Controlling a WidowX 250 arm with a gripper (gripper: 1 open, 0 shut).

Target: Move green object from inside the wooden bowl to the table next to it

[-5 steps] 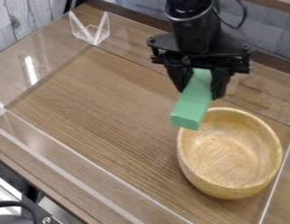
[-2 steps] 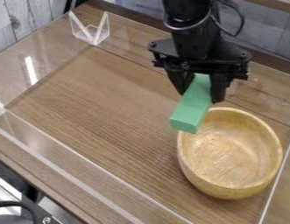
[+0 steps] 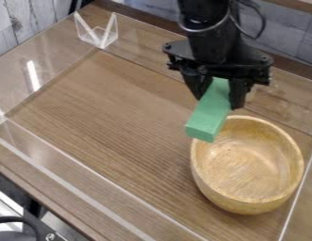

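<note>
The green object (image 3: 208, 114) is a long flat block hanging tilted in the air, its lower end just over the left rim of the wooden bowl (image 3: 249, 165). My black gripper (image 3: 221, 87) comes down from above and is shut on the block's upper end. The bowl sits on the table (image 3: 107, 113) at the right and its inside looks empty. The block's top end is hidden between the fingers.
Low clear acrylic walls (image 3: 45, 160) run round the tabletop. A small clear stand (image 3: 95, 30) sits at the back left corner. Bare wood-grain surface lies to the left of the bowl.
The gripper and block have shifted very slightly to the right; otherwise nothing has visibly changed.
</note>
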